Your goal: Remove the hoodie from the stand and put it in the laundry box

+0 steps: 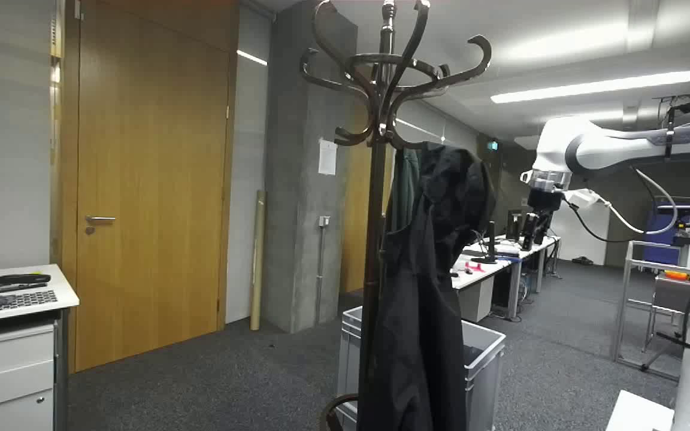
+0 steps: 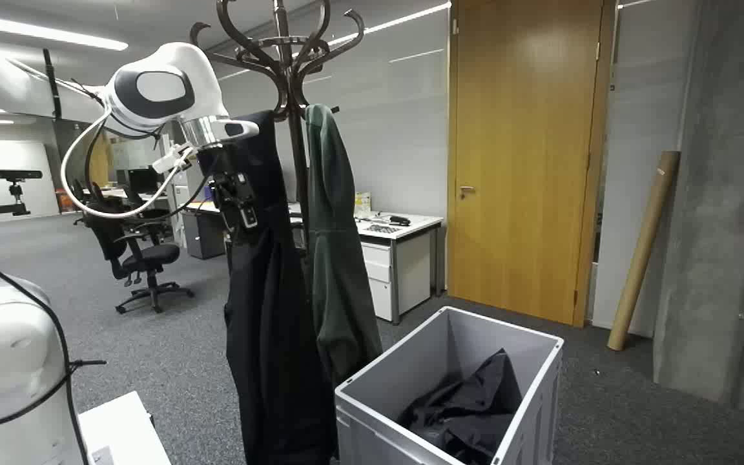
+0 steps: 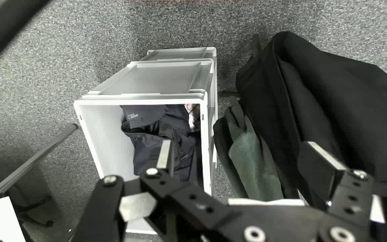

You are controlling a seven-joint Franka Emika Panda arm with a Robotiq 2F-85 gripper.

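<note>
Fingers point(image 3: 318, 168) spread and empty, so I'd pinch the hoodie point(image 1: 421, 299) high (just right of center) and lift before tugging.

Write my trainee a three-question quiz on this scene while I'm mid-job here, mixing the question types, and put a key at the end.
1. True or false: the long black hoodie hangs from the tall dark-brown bentwood coat stand.

2. Multiple choice: what lies inside the light-grey rectangular plastic crate?
a) a brown cardboard tube
b) crumpled dark clothing
c) a black office chair

3. Fill in the blank: in the wrist view, the black jointed fingers stand ____, gripping nothing.

Key: 1. True. 2. b. 3. Open; a wide gap shows between them.
</note>
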